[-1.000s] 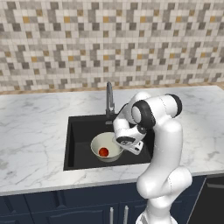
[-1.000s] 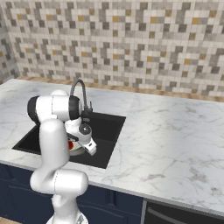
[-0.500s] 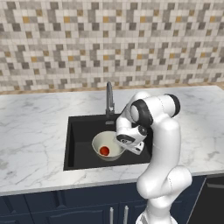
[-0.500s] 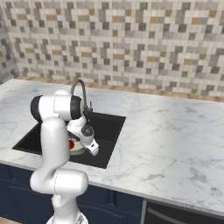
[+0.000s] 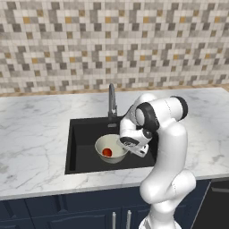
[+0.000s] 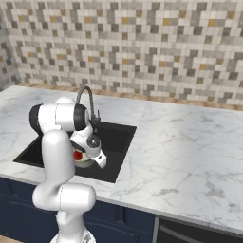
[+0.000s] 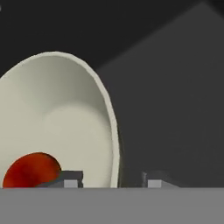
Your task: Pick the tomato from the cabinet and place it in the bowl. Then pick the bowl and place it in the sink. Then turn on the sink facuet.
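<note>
Black sink (image 5: 85, 147), round bowl (image 5: 110, 149), glossy tomato (image 5: 107, 152)

White glossy arm (image 5: 167, 147) seen, rounded tubular links, dark black joint bands at elbow and wrist; bulbous white base segment.

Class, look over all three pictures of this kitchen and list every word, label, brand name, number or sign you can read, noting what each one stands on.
None: no writing, number or sign shows in any view.
The bowl, the tomato, the faucet, the black sink, the marble counter and the mosaic tile wall bear no lettering.
The white arm and its pincer carry no visible logo.
</note>
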### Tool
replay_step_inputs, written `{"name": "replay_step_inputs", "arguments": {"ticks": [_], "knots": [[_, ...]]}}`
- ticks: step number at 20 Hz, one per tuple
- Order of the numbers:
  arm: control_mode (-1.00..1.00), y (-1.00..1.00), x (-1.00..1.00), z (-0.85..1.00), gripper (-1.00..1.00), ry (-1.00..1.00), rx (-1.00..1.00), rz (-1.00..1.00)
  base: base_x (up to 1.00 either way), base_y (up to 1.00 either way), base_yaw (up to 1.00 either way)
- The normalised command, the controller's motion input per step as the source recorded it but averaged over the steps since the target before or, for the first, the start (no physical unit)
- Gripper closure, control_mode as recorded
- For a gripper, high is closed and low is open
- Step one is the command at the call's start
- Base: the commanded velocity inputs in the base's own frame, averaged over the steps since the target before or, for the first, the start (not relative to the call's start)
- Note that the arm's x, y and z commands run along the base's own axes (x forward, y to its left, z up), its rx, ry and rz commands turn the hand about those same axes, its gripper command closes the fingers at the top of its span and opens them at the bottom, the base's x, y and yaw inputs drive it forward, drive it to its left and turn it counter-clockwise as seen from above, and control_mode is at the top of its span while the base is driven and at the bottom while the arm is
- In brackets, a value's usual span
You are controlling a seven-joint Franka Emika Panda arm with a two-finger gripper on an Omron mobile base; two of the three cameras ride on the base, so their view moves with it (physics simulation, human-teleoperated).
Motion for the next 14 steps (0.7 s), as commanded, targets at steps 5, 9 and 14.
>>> {"name": "replay_step_inputs", "arguments": {"ticks": [5, 9, 14], "knots": [[-1.00, -0.02, -0.20, 0.93, -1.00, 0.00, 0.07, -0.03, 0.00, 0.00, 0.00], [-1.00, -0.21, -0.24, 1.00, -1.00, 0.00, 0.12, -0.08, 0.00, 0.00, 0.00], [-1.00, -0.34, -0.10, 1.00, -1.00, 0.07, 0.18, -0.12, 0.00, 0.00, 0.00]]}}
